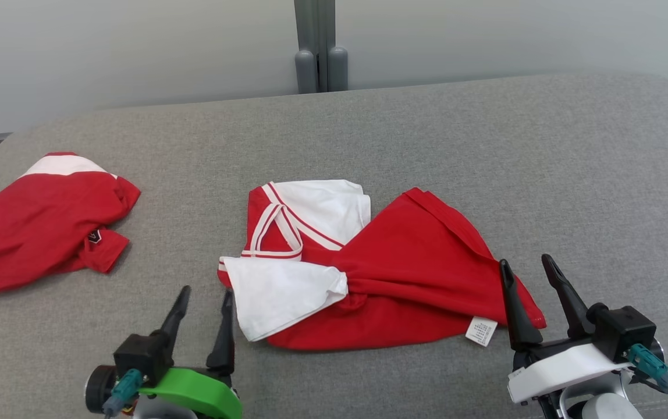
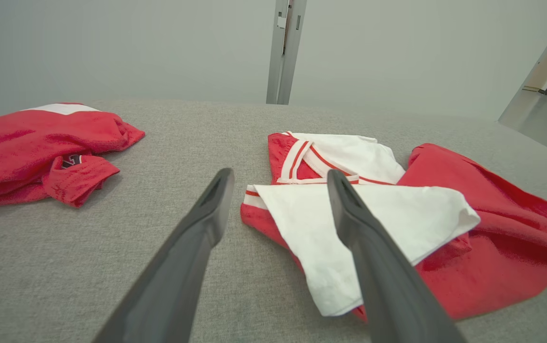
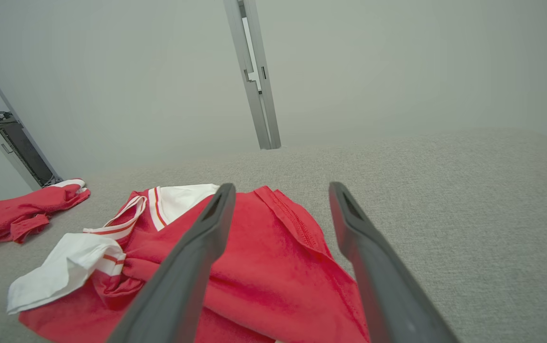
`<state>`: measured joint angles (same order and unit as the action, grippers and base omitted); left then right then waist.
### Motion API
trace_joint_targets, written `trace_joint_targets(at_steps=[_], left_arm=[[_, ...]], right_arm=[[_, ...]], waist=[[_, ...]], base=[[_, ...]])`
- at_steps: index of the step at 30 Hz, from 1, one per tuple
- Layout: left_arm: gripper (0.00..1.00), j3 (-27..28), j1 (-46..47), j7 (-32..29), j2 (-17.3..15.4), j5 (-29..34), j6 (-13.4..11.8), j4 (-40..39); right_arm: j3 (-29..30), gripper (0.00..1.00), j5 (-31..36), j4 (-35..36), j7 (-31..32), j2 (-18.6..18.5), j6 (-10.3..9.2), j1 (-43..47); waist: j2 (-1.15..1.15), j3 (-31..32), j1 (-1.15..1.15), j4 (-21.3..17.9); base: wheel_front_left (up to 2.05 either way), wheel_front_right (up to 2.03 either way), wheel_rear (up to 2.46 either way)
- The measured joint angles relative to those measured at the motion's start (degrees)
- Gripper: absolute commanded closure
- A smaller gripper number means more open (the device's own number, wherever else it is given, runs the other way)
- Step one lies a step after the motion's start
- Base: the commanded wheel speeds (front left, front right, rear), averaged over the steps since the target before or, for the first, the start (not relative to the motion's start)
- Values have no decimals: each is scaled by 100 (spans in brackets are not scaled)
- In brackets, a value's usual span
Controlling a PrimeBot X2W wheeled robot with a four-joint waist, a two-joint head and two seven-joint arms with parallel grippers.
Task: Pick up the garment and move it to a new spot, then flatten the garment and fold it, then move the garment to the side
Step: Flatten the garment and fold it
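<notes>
- White care label [image 1: 481, 331] sits at the near hem of the red-and-white jersey [image 1: 404, 273], flipped out onto the grey cloth. There's print on it, but it is too small to read.
- Second red garment [image 1: 37, 224] lies well off to the left, crumpled, with a small dark badge [image 1: 95, 235] on its sleeve. There's a mark on the badge, but I can't make it out.
- Left tool [image 1: 206, 291] has its fingers spread wide with nothing between them. It hovers just short of the jersey's white sleeve [image 1: 279, 294].
- Right tool [image 1: 525, 262] also has its fingers wide apart and grips nothing. Its inner finger crosses the jersey's red hem at the right corner; it may be brushing the cloth, hard to say from here.
- The jersey lies mid-bench [image 1: 485, 145], bunched and twisted at the waist, with its striped V-neck [image 1: 279, 224] facing up, one white sleeve folded across the front and the red body fanned out to the right.
- A grey post [image 1: 320, 46] stands behind the bench.
</notes>
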<state>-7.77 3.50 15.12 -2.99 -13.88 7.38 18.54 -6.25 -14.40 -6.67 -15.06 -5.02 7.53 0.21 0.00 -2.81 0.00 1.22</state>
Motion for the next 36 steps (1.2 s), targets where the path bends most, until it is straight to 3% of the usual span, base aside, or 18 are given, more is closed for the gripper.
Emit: trace_joint_targets(at_steps=[9,20,21,22,23,36], left_arm=[[0,-719,190,1,-24,-292,1,777],[0,-746,342,0,-24,-658,1,1262],[9,-769,369,0,-22,-738,1,1285],[73,-822,396,0,-22,-802,1,1323],[100,-857,413,0,-22,-813,1,1336],[100,-219,438,0,-133,-732,1,333]], right_arm=[[-31,0,8,-40,1,58,0,-76],[7,0,51,-4,1,87,0,-151],[10,0,52,-2,0,91,0,-165],[11,0,57,-1,0,93,0,-166],[13,0,59,2,1,94,0,-166],[76,0,66,9,0,116,0,-80]], waist=[[0,-132,0,-148],[0,-340,0,-284],[0,-343,0,-287],[0,-343,0,-286],[0,-342,0,-286],[0,-289,0,18]], base=[[0,0,0],[0,0,0],[0,0,0],[0,0,0],[0,0,0],[0,0,0]])
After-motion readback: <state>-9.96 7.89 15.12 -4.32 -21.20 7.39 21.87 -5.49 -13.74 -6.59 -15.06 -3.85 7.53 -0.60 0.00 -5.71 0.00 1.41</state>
